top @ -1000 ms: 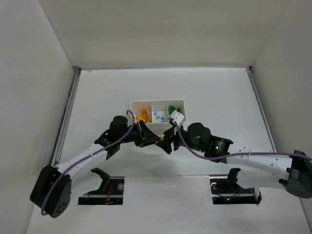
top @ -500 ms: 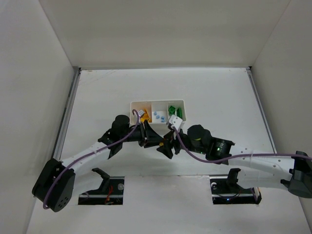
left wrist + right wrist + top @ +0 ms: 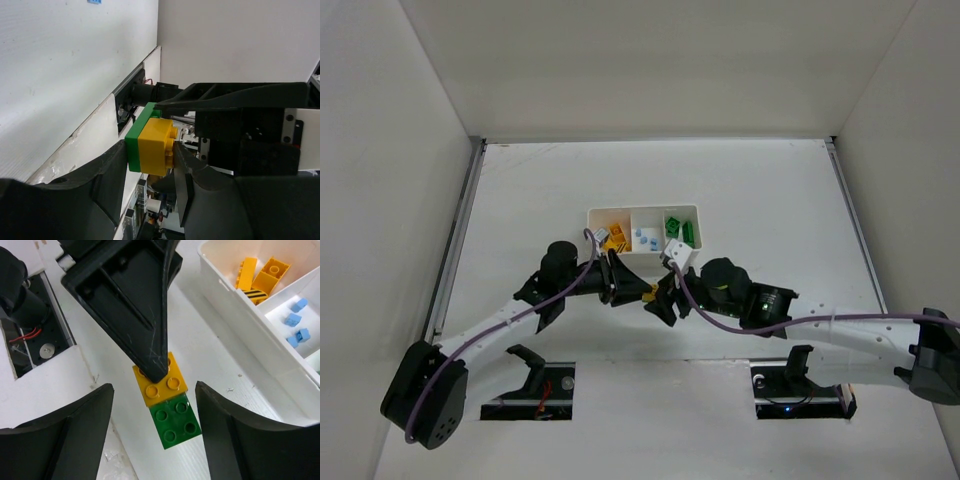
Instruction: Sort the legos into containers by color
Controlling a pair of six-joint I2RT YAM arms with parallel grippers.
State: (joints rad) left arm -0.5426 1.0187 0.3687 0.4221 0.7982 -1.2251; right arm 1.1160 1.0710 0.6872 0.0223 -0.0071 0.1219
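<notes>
- Found a brick pair (image 3: 647, 292) low between the two arms, just in front of the near wall of the tray (image 3: 642, 208), at its middle compartment. Lifted off the table (image 3: 760, 190).
- Made up of a yellow brick (image 3: 169, 385) pressed onto a green brick (image 3: 176, 423), offset so that four green studs show past the yellow edge. Both glossy, the yellow square with four studs, the green longer with more.
- Counted three compartments in the tray, seen from above: yellow-orange bricks (image 3: 272, 272) at the left, tiny pale blue pieces (image 3: 294, 320) in the middle, green pieces (image 3: 678, 228) at the right.
- Could not read any lettering, stud tops being too small. Noted one marking only: black-and-yellow diagonal stripes on a striped piece (image 3: 256, 295) lying among the yellow-orange bricks.
- Clamped by the left claw (image 3: 149, 152): closed down onto the brick pair, one finger flat against the green back, the other against the yellow stud face. Narrow gap, filled by the two bricks.
- Straddled from the opposite side by the right claw (image 3: 153, 389): spread wide, gripping nothing. White table showing between its left finger and the bricks. Right finger just beside the green edge, contact not certain.
</notes>
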